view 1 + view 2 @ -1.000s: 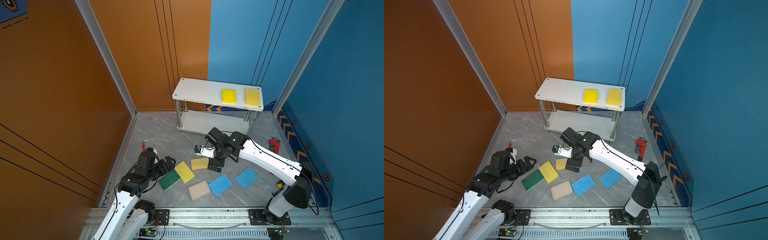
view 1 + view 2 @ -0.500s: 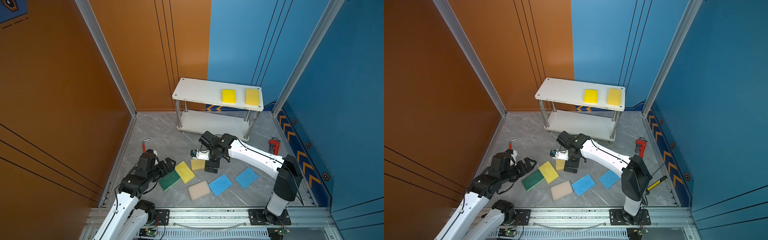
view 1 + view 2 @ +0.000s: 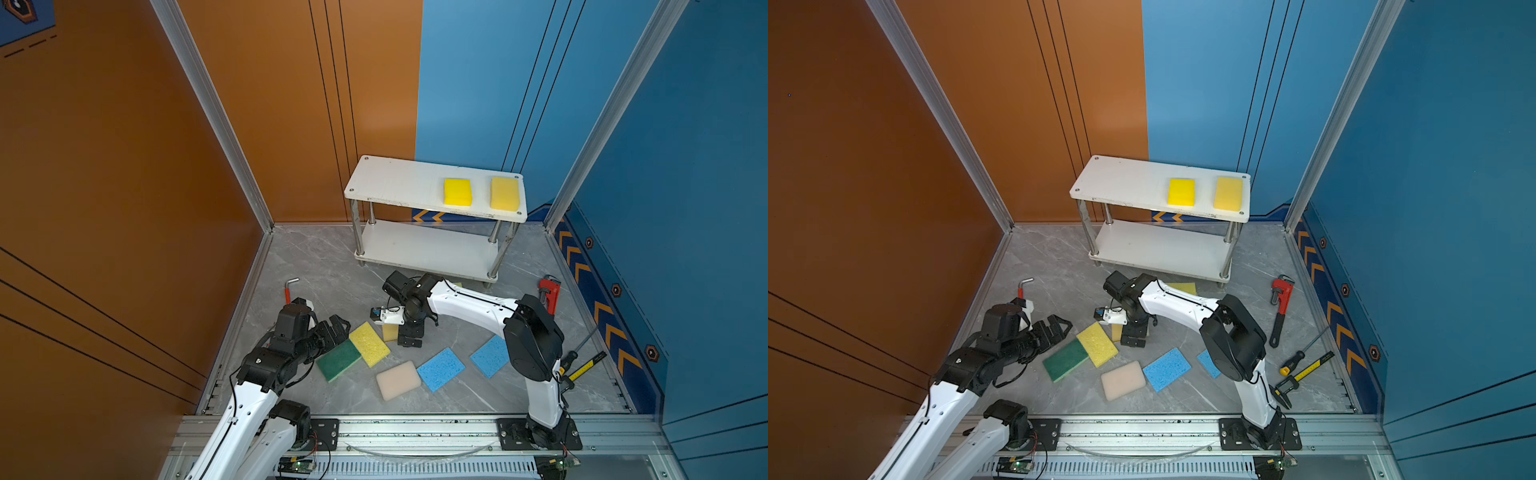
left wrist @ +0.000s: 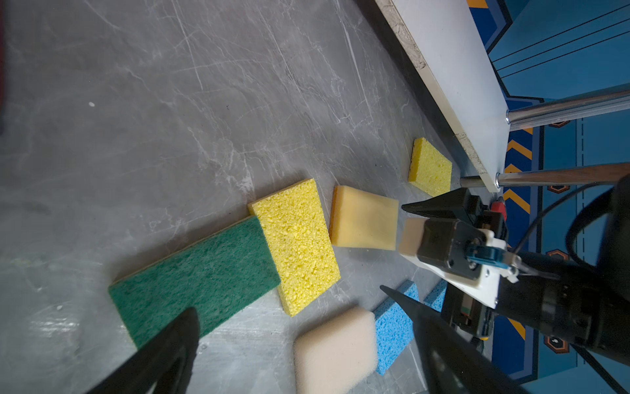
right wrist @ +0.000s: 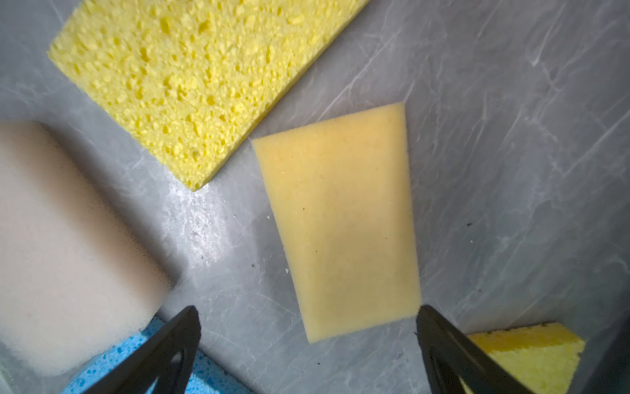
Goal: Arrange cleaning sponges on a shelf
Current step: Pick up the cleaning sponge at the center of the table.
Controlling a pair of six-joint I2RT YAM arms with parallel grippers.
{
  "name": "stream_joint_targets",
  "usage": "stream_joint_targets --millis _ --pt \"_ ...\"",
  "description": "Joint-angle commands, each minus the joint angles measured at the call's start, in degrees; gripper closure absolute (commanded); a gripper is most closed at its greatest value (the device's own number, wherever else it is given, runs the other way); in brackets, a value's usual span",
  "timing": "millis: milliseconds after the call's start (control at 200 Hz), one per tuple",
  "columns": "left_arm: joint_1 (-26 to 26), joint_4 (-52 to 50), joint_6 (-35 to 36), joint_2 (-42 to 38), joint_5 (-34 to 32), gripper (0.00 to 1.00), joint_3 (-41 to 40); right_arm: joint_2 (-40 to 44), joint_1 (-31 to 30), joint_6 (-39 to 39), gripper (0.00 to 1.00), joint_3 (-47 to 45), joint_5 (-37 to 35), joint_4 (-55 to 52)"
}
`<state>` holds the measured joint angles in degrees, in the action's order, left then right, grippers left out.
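Porous sponge (image 5: 191, 78) beside smooth sponge (image 5: 341, 221)

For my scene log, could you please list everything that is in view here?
shelf: one, white, chrome posts, back wall.
thick yellow sponges: two, shelf's top board.
pale thick sponge: one, yellow-orange, floor, under the right gripper.
green sponge: one, dark green, floor.
porous sponges: two, yellow, one against the green sponge, one by the shelf's foot.
beige sponge: one, floor.
blue sponges: two, floor.
pipe wrench: one, red, by the blue wall.
hex key: one, red-silver, by the orange wall.
screwdriver: one, black-yellow, floor.
caliper: one, yellow-black, floor.
left gripper: black, open, by the green sponge.
right gripper: black, open.
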<state>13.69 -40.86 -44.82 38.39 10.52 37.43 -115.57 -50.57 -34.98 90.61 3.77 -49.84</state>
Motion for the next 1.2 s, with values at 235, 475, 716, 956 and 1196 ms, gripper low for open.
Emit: stream_joint_targets --millis 235,475,716,956,1196 --pt "-2.58 -5.58 2.89 -2.18 0.82 0.02 2.1 -7.13 2.18 -0.79 0.0 5.78 -5.26 3.04" --pt "-3.7 -6.28 3.15 -2.72 1.53 0.02 1.68 -9.13 3.02 -0.61 0.0 5.36 -3.52 3.07" --pt "-4.34 -6.17 3.86 -0.92 2.0 0.02 2.63 -11.04 4.68 1.43 0.03 6.4 -0.9 3.07" --pt "-4.51 -6.16 3.86 0.21 1.64 0.02 3.0 -10.85 5.89 3.31 0.17 7.61 3.82 3.11" --pt "-4.52 -5.61 3.18 0.36 0.65 0.02 2.81 -8.71 7.33 7.13 0.28 6.69 6.28 3.24"
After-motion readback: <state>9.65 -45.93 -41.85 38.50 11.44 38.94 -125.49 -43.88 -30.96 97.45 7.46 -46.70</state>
